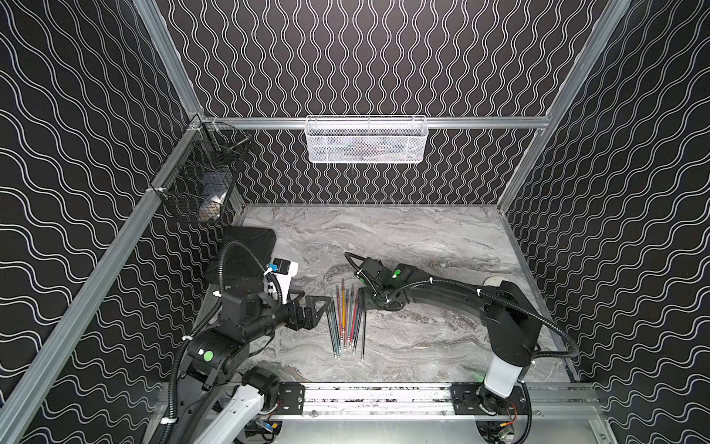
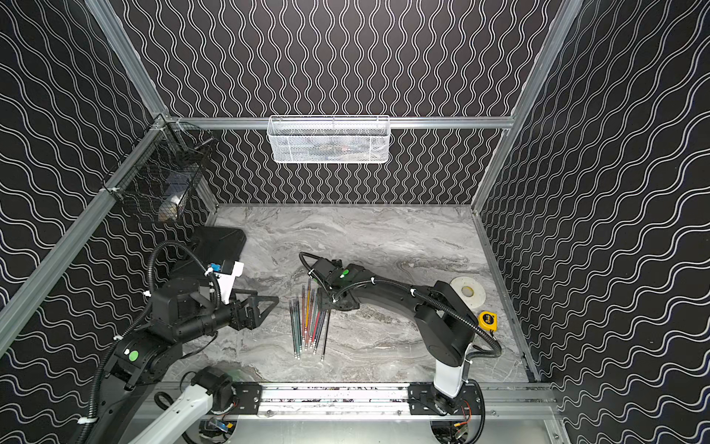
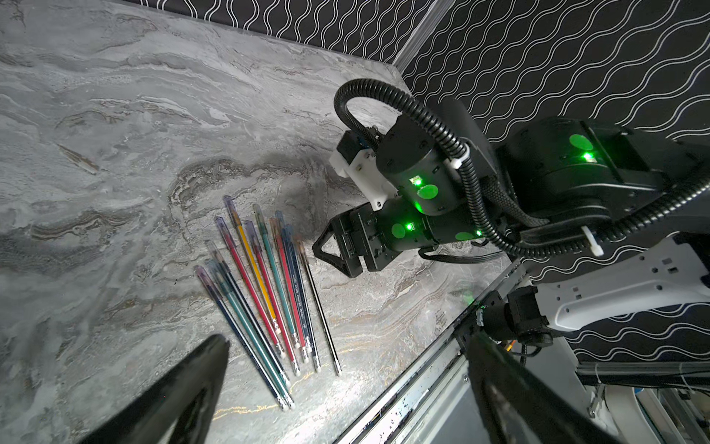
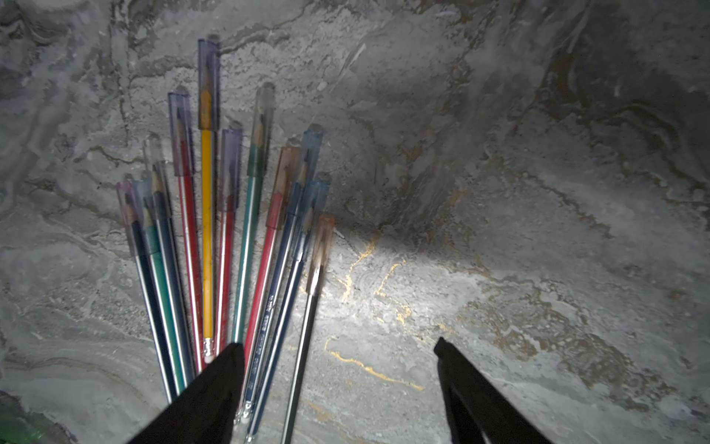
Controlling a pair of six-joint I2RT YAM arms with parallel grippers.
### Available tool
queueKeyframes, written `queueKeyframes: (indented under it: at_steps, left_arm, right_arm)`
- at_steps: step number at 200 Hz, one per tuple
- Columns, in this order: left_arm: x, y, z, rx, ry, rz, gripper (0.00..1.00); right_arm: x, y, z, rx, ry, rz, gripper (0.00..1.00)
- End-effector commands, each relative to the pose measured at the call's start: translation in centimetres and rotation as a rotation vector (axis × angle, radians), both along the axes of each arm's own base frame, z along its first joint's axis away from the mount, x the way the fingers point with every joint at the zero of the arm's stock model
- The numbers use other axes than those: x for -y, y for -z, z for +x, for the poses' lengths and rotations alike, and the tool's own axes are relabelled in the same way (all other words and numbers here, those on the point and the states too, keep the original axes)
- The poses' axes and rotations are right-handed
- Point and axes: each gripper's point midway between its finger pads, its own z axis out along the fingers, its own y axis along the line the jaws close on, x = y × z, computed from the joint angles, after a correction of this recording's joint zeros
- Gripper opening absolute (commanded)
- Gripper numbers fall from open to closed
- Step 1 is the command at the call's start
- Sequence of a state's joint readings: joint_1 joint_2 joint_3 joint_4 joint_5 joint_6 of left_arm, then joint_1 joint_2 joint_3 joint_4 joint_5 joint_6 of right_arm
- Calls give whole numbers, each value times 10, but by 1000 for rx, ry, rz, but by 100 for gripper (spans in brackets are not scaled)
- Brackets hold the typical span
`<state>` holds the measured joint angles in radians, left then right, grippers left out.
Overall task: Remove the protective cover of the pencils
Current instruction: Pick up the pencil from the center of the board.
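Pencils (image 1: pixel 345 319) lie fanned on the marble tabletop (image 1: pixel 422 238), translucent caps (image 4: pixel 209 84) still on; your right gripper (image 4: pixel 338 344) hangs spread and empty over the black pencil (image 4: pixel 308 326), left gripper (image 3: pixel 347 340) wide, probably to brace.

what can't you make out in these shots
white basket contents: both top views, blurred behind its mesh.
black basket contents: both top views, too small behind the wire.
pencils, eraser ends: right wrist view, under a finger of the right gripper or cut off by the edge.
print on the blue pencil: right wrist view, blurred.
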<state>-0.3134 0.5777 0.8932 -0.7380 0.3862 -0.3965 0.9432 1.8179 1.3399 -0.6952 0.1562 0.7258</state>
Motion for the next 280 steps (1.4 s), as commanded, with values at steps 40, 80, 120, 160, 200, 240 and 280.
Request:
queueKeyframes:
  at_steps: [40, 80, 120, 160, 200, 240, 280]
  left_arm:
    - [-1, -6, -3, 33, 2, -14, 100]
    - [-2, -6, -3, 35, -4, -17, 100]
    - [-4, -5, 1, 25, -12, -18, 100]
    - [-2, -4, 2, 19, -4, -23, 100]
    - [-4, -4, 2, 23, -10, -27, 100]
    - [-4, -4, 3, 22, -10, -27, 100]
    - [-4, -4, 3, 21, -11, -29, 100]
  right_arm:
    - [3, 20, 2, -29, 46, -66, 58]
    - [-8, 31, 7, -55, 42, -56, 48]
    - [-16, 41, 10, -74, 39, -60, 45]
    - [-16, 37, 14, -63, 50, -74, 46]
    - [-13, 50, 13, -81, 56, -107, 41]
    - [-9, 56, 11, -85, 69, -122, 34]
    - [-1, 57, 12, -75, 91, -153, 35]
